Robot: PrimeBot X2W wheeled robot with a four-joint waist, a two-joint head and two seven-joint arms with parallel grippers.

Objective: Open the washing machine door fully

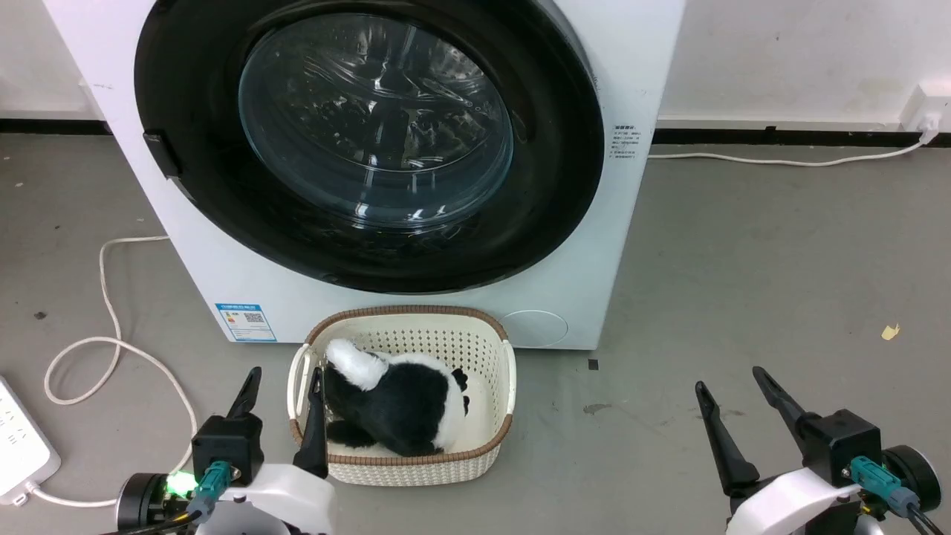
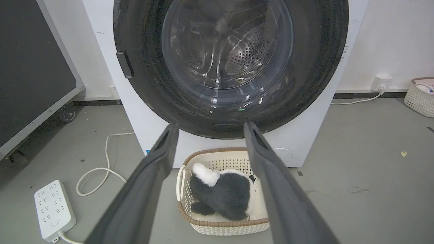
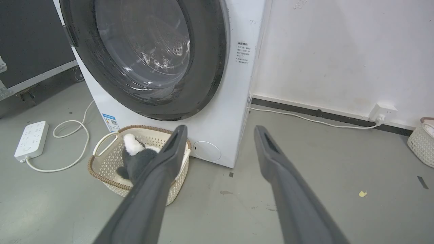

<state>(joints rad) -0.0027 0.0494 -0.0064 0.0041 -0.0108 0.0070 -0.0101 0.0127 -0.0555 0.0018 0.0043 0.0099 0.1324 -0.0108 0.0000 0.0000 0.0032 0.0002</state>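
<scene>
The washing machine door [image 1: 193, 186] is a wide glossy black disc with a clear glass bowl centre, lying flat against the white machine [image 1: 639, 82]. A small dark handle tab [image 1: 162, 152] sits on its left rim. The same door [image 2: 315, 61] shows ahead in the left wrist view and the door [image 3: 206, 67] at upper left in the right wrist view. My left gripper [image 1: 286, 375] stands open at lower left, well short of the door, with nothing between its fingers [image 2: 162, 152]. At lower right my right gripper [image 1: 732, 379] is open and empty too.
A cream basket [image 1: 483, 357] holding a black-and-white plush toy [image 1: 401, 401] stands on the floor right under the door. A white cable [image 1: 111, 327] and power strip [image 1: 18, 446] lie at left. Another cable [image 1: 780, 160] runs to a wall socket. A second basket [image 3: 420, 142] is far right.
</scene>
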